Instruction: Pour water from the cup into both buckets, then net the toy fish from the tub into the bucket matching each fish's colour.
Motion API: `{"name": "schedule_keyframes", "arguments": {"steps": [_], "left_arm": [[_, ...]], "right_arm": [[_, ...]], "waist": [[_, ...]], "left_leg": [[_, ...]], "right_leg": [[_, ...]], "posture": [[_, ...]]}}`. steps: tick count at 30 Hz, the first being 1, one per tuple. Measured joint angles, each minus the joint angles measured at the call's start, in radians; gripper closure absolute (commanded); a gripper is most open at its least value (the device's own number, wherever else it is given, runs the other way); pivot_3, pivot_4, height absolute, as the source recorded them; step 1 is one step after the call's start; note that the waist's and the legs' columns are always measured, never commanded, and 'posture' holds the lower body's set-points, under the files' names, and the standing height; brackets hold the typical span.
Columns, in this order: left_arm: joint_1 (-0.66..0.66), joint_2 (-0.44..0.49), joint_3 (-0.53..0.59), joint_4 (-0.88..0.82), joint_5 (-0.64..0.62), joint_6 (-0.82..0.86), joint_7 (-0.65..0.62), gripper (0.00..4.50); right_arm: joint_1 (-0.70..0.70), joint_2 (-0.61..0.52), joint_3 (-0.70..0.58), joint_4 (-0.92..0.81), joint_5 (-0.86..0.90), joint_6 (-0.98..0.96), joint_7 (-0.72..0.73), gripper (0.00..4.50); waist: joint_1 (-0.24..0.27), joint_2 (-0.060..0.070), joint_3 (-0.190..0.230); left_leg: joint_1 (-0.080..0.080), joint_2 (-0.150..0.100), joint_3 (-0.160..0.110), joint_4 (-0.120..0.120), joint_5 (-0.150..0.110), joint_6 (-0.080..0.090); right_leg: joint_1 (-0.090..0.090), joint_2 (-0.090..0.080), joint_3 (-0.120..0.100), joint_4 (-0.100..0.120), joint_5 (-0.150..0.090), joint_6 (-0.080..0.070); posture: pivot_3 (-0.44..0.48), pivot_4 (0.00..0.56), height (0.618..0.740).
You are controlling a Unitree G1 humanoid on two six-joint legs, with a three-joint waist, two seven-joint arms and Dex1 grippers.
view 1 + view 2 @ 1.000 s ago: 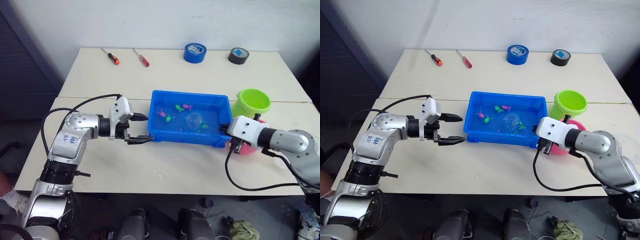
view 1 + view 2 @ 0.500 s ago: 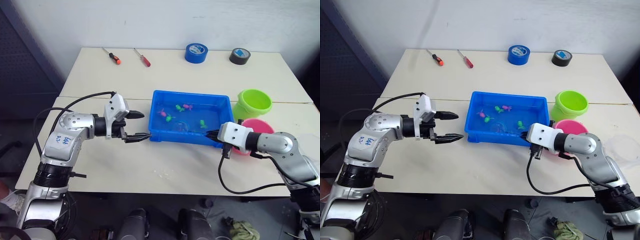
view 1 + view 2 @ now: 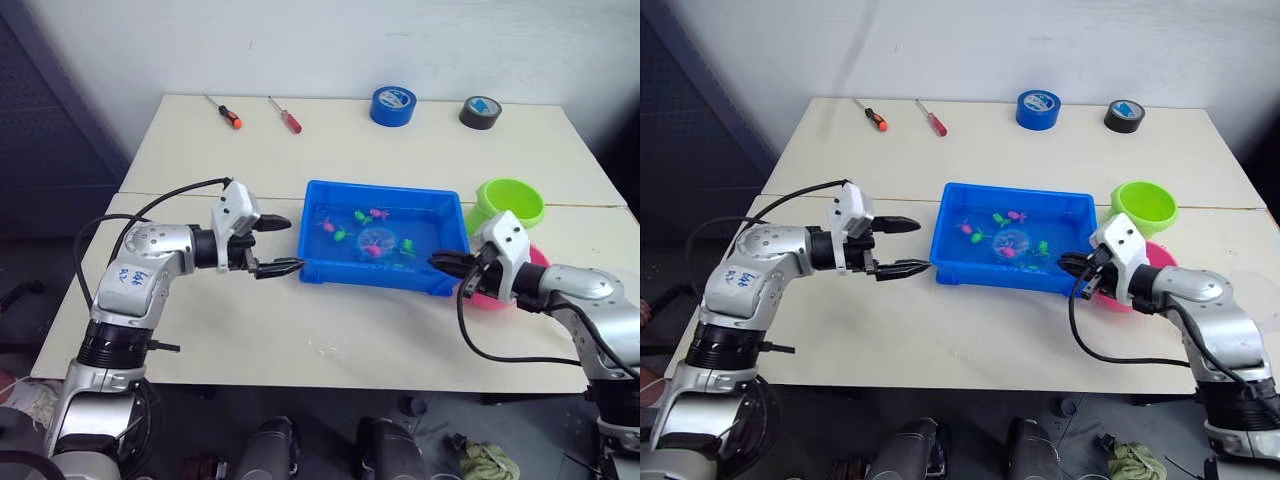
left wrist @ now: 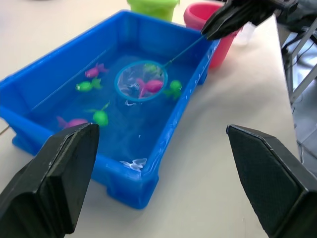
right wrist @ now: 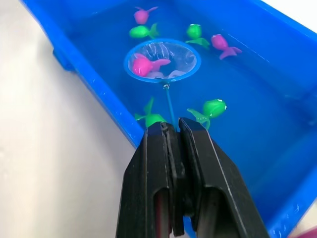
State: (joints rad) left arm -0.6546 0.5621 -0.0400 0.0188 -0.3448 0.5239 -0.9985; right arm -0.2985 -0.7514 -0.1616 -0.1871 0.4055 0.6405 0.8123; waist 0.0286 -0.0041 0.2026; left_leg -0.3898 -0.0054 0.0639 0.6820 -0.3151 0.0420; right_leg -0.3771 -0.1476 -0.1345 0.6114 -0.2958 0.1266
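The blue tub [image 3: 366, 276] holds water and several loose pink and green toy fish, among them a green fish [image 5: 214, 106]. The net [image 3: 377, 240] sits low in the tub's middle with a pink fish [image 5: 146, 64] inside its hoop. My right gripper [image 3: 441, 262] is shut on the net's thin handle at the tub's right end. Behind that gripper stands the pink bucket [image 3: 537, 259], and the green bucket [image 3: 511, 201] is just beyond it. A bit of the clear cup [image 4: 246, 33] shows beside the pink bucket. Left of the tub, my left gripper [image 3: 284, 245] hangs open and holds nothing.
Two screwdrivers [image 3: 222, 112] [image 3: 284, 114] lie at the table's far left. A blue tape roll [image 3: 390, 105] and a black tape roll [image 3: 479, 111] sit at the far right. A seam crosses the table behind the tub. Black cables hang from both forearms.
My right gripper turned clearly and the net hoop is in the tub's middle, now with a pink fish in it. The left gripper barely moved.
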Motion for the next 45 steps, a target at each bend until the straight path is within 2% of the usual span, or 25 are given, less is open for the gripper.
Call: {"name": "schedule_keyframes", "arguments": {"steps": [4,11,13,16,18,22,25,27,29,32,35,39,43,45], "left_arm": [[-0.05,-0.058,0.001,0.036,-0.046,0.008,-0.014,0.02],[-0.159,-0.166,-0.041,0.154,-0.074,-0.023,-0.084,0.02],[-0.192,-0.2,-0.06,0.215,-0.071,-0.054,-0.111,0.02],[-0.224,-0.223,-0.072,0.291,-0.06,-0.096,-0.144,0.02],[-0.241,-0.243,-0.085,0.317,-0.054,-0.118,-0.16,0.02],[-0.261,-0.261,-0.093,0.361,-0.042,-0.149,-0.181,0.02],[-0.273,-0.272,-0.093,0.39,-0.039,-0.166,-0.185,0.02],[-0.275,-0.272,-0.093,0.393,-0.035,-0.171,-0.187,0.02],[-0.276,-0.273,-0.093,0.394,-0.032,-0.177,-0.187,0.02],[-0.276,-0.27,-0.092,0.394,-0.026,-0.178,-0.186,0.02],[-0.276,-0.266,-0.089,0.393,-0.022,-0.177,-0.183,0.02],[-0.276,-0.254,-0.087,0.386,-0.021,-0.174,-0.177,0.02],[-0.25,-0.223,-0.079,0.378,-0.018,-0.157,-0.168,0.02],[-0.212,-0.2,-0.078,0.356,-0.005,-0.144,-0.144,0.02]], "right_arm": [[0.088,0.006,-0.133,-0.123,0.065,0.083,-0.068,4.5],[0.34,0.022,-0.492,-0.416,0.194,0.23,-0.185,4.5],[0.453,0.047,-0.619,-0.505,0.213,0.258,-0.2,4.5],[0.57,0.058,-0.75,-0.585,0.215,0.258,-0.215,4.5],[0.637,0.058,-0.783,-0.616,0.178,0.223,-0.215,4.5],[0.765,0.026,-0.776,-0.628,-0.009,0.054,-0.207,4.5],[0.901,-0.071,-0.712,-0.579,-0.311,-0.253,-0.197,4.5],[0.929,-0.097,-0.679,-0.534,-0.456,-0.4,-0.209,4.5],[0.975,-0.173,-0.658,-0.447,-0.646,-0.574,-0.242,4.5],[0.993,-0.218,-0.651,-0.351,-0.828,-0.749,-0.286,4.5],[0.948,-0.218,-0.642,-0.29,-0.904,-0.861,-0.333,4.5],[0.908,-0.208,-0.642,-0.245,-0.897,-0.926,-0.341,4.5],[0.739,-0.098,-0.629,-0.265,-0.568,-0.729,-0.26,4.5],[0.622,-0.06,-0.564,-0.341,-0.293,-0.486,-0.218,4.5]], "waist": [[0.004,0.0,0.0],[0.019,0.0,0.0],[0.028,0.001,0.0],[0.025,0.001,0.0],[0.022,0.001,0.0],[0.019,0.001,0.0],[0.02,0.0,0.0],[0.02,0.0,0.0],[0.019,0.0,0.0],[0.021,0.0,0.0],[0.02,0.0,0.0],[0.019,0.0,0.0],[0.013,0.0,0.0],[-0.003,0.0,0.0]], "left_leg": [[-0.001,0.0,0.0,0.0,0.0,0.0],[0.0,0.0,0.002,0.0,0.0,0.0],[0.0,0.0,0.001,-0.001,0.0,0.0],[0.0,-0.001,0.003,-0.001,0.0,0.001],[0.0,-0.001,0.004,-0.001,0.0,0.001],[0.001,-0.001,0.005,-0.002,0.0,0.001],[0.0,-0.001,0.005,-0.002,0.0,0.002],[0.0,-0.001,0.006,-0.002,0.0,0.002],[0.001,-0.002,0.007,-0.002,0.0,0.002],[0.0,-0.001,0.006,-0.002,0.0,0.002],[0.001,-0.001,0.006,-0.002,0.0,0.001],[0.001,0.0,0.005,-0.002,0.0,0.001],[0.001,0.0,0.004,-0.001,0.0,0.001],[0.002,0.001,0.001,0.0,0.0,0.001]], "right_leg": [[0.0,0.0,0.0,0.0,0.0,0.0],[0.0,0.0,0.001,-0.001,0.0,0.001],[0.0,0.0,0.0,-0.001,0.0,0.001],[0.0,0.001,0.002,-0.003,0.0,0.001],[0.0,0.001,0.003,-0.004,0.0,0.001],[0.0,0.001,0.004,-0.004,0.0,0.001],[0.0,0.001,0.004,-0.005,0.0,0.001],[0.0,0.001,0.004,-0.005,0.0,0.001],[-0.001,0.0,0.006,-0.005,0.0,0.001],[0.0,0.001,0.005,-0.005,0.0,0.001],[0.0,0.001,0.005,-0.005,0.0,0.001],[0.0,0.001,0.004,-0.005,0.0,0.001],[0.002,0.001,0.004,-0.005,0.0,0.001],[0.003,0.002,0.004,-0.005,0.001,0.0]], "posture": [[0.0,0.15,0.74],[0.0,0.15,0.74],[0.0,0.15,0.74],[0.0,0.15,0.74],[0.0,0.15,0.74],[0.0,0.15,0.74],[0.0,0.15,0.74],[0.0,0.15,0.74],[0.0,0.15,0.74],[0.0,0.15,0.74],[0.0,0.15,0.74],[0.0,0.15,0.74],[0.0,0.15,0.74],[0.0,0.15,0.74]]}}
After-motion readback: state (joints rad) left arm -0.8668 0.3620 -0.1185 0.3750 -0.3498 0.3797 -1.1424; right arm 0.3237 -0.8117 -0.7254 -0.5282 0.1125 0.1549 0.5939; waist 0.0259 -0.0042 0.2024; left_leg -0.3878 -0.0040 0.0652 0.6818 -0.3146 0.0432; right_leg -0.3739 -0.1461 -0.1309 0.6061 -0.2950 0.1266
